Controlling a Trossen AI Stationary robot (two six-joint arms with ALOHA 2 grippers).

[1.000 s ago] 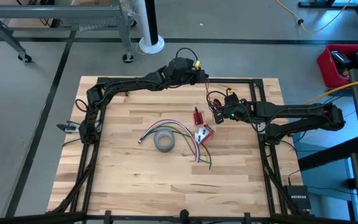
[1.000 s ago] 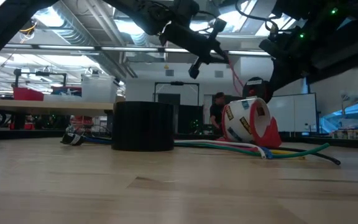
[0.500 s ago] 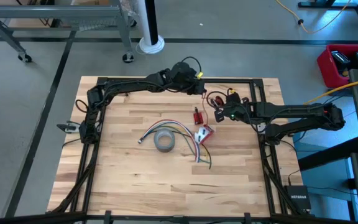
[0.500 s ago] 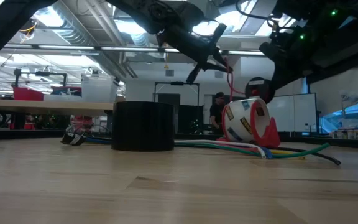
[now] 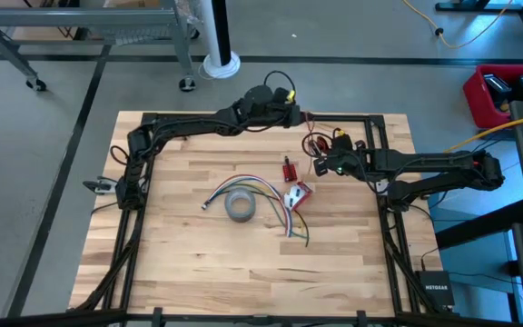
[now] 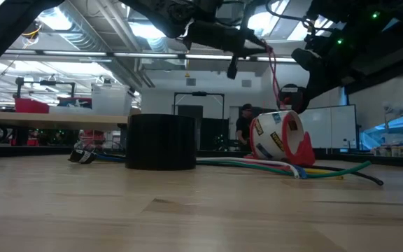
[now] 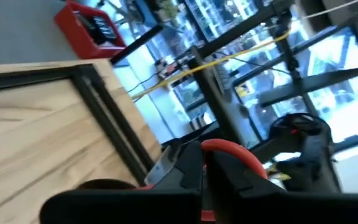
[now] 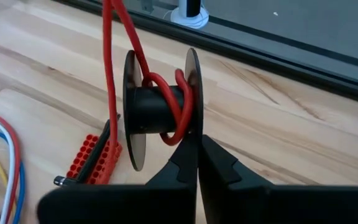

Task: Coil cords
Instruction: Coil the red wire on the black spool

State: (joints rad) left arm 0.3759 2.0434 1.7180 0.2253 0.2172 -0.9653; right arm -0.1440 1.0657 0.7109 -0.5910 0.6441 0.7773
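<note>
The right gripper (image 8: 196,163) has its fingers together, clamped on the rim of a small black spool (image 8: 158,111) raised above the wooden table (image 5: 198,263). A thin red wire (image 8: 112,68) loops around the spool's core and runs up to the left gripper (image 5: 300,116), which is pinched closed on it (both arms are lifted near the table's far edge). Nearer than the spool, a red connector block (image 5: 289,170) lies on the table. Nearer than that block sit a red-and-white tape dispenser (image 5: 297,194), a bundle of coloured cables (image 5: 266,193) and a grey tape roll (image 5: 240,206).
</note>
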